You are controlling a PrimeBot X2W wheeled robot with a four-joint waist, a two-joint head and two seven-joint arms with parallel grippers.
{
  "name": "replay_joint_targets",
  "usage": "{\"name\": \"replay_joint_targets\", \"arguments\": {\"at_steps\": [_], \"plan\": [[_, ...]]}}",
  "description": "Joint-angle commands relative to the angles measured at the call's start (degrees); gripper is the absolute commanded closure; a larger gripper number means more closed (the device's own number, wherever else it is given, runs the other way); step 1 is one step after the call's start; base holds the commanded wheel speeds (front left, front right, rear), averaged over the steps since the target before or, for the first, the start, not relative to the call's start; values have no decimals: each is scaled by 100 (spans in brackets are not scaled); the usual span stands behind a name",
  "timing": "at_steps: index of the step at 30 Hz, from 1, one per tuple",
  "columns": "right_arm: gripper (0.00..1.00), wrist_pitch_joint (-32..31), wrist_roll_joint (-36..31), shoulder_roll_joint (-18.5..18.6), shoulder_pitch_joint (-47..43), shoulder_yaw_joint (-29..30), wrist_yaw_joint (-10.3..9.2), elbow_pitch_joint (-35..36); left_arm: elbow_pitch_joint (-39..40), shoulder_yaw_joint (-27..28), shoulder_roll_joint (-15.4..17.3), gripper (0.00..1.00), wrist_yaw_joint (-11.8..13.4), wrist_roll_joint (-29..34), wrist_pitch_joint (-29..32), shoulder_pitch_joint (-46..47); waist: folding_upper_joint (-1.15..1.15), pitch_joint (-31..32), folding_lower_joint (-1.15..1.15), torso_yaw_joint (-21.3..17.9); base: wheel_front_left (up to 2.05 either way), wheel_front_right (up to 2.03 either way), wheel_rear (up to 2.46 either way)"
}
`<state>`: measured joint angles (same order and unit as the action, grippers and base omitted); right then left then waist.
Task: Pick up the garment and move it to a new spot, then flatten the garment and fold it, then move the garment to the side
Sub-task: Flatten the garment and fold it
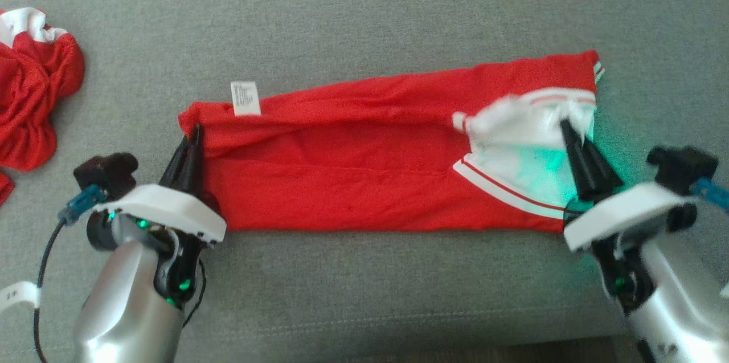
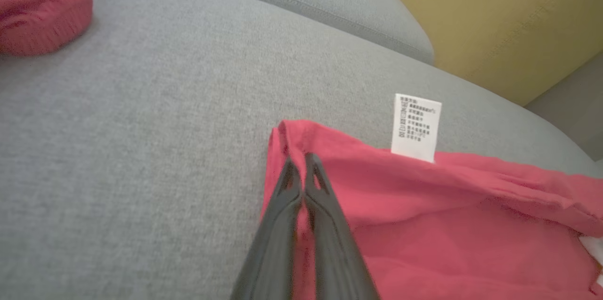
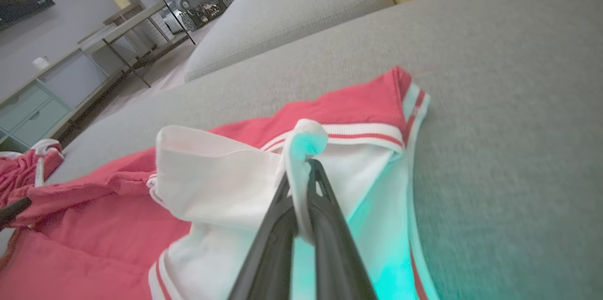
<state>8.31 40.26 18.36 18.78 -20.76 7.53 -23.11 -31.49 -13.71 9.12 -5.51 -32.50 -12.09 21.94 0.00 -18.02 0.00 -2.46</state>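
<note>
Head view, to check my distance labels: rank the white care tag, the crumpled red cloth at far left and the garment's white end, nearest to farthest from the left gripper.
From the left gripper:
1. Care tag, just right, on the garment's top edge.
2. Crumpled red cloth, far left.
3. White end, far right.

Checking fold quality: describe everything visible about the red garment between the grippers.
The red garment, thin and knit-looking, lies as a long, creased band on the grey cushion. A white care label sticks out near its left end; a white panel with red stripes bunches at the right. The left gripper pinches the red end, the right gripper the white fabric.
</note>
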Motion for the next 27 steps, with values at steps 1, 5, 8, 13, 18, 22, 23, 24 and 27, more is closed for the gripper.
{"name": "replay_joint_targets", "arguments": {"at_steps": [1,5,8,13,18,22,23,24,27], "plan": [[0,-40,-150,-21,-187,28,-4,244,187,240,197,0,47,-36,14,-7,0,10,0,-10,0,0,0],[0,-200,-538,-215,-699,319,-4,595,269,261,248,0,183,2,-12,-218,0,79,0,-31,0,0,0],[0,-313,-925,-349,-1054,547,-4,971,442,303,303,0,366,129,-115,-391,0,150,0,-45,0,0,0],[0,-395,-1373,-592,-1424,873,-4,1672,890,378,349,0,638,361,-227,-655,0,264,0,-59,0,0,0],[0,-488,-1858,-850,-1626,1360,-4,2424,1636,480,401,0,945,703,-277,-1007,0,434,0,-59,0,0,0],[0,-613,-2217,-971,-1596,1598,-4,2697,2238,413,427,0,1089,964,-284,-1276,0,599,0,-46,0,0,0],[0,-650,-2294,-981,-1586,1631,-4,2722,2370,377,441,0,1113,1024,-285,-1341,0,646,0,-43,0,0,0],[0,-671,-2358,-984,-1578,1649,-4,2742,2494,328,455,0,1146,1091,-275,-1409,0,695,0,-36,0,0,0],[0,-755,-2494,-983,-1601,1653,-4,2737,2815,169,507,0,1230,1269,-160,-1612,0,834,0,-32,0,0,0]]}}
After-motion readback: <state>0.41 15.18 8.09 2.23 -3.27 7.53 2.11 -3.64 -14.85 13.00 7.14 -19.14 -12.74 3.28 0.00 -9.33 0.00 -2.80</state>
